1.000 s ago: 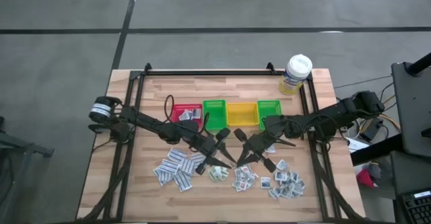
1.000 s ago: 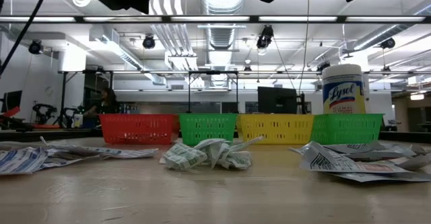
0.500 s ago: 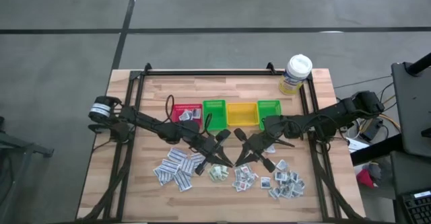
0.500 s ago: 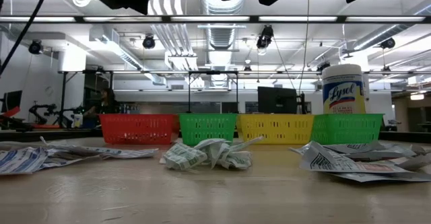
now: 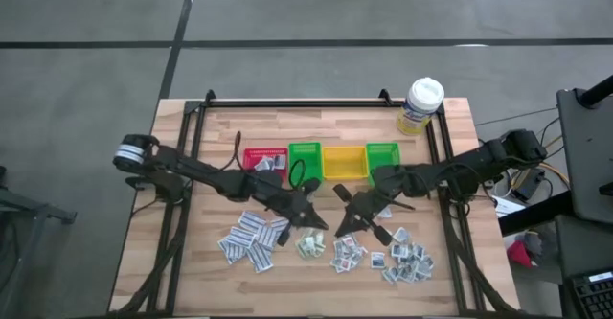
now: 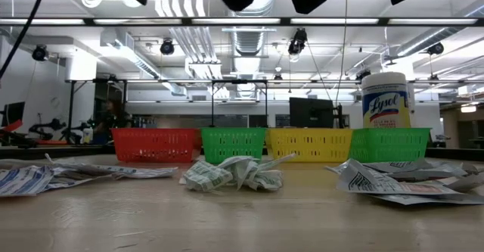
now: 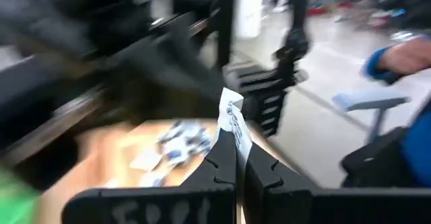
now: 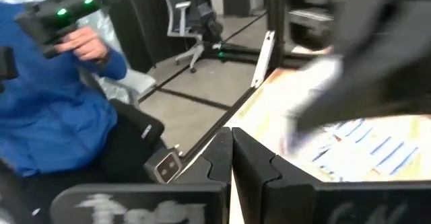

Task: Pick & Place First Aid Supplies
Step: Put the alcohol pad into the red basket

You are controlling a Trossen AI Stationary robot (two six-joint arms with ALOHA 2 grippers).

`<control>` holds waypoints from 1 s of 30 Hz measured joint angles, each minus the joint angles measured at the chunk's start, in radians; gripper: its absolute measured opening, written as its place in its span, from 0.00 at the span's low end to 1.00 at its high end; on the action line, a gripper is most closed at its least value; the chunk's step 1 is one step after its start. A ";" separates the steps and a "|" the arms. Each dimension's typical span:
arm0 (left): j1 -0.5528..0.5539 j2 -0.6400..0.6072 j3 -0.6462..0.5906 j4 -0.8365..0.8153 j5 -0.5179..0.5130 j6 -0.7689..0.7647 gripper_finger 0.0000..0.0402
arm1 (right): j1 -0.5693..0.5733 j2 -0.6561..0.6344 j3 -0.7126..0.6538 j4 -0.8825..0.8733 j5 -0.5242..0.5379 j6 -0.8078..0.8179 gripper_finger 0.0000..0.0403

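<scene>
Bright ceiling strip lights glare in the low view, while the left wrist view is heavily smeared by motion blur.

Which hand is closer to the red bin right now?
Left. The left hand, shut on a packet, hangs nearer the red bin; the right hand sits farther off, past the green bin.

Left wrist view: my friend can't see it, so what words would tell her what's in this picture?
The left gripper, two dark fingers pressed shut, pinches a small white paper packet with blue print that sticks up from its tips. Behind lie blurred packets on the wooden table, and a person's blue sleeve beyond it.
</scene>
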 joint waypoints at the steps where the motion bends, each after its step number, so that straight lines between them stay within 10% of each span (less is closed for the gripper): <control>1: 0.001 -0.010 -0.005 -0.027 -0.034 0.000 0.00 | 0.001 0.000 0.000 -0.008 -0.001 0.004 0.02; 18: 0.011 -0.208 -0.045 -0.579 -0.719 -0.066 0.00 | 0.002 -0.058 -0.014 -0.133 0.005 -0.029 0.02; 30: 0.127 -0.214 -0.110 -0.721 -0.790 -0.140 0.00 | 0.002 -0.268 -0.152 -0.134 0.158 -0.042 0.02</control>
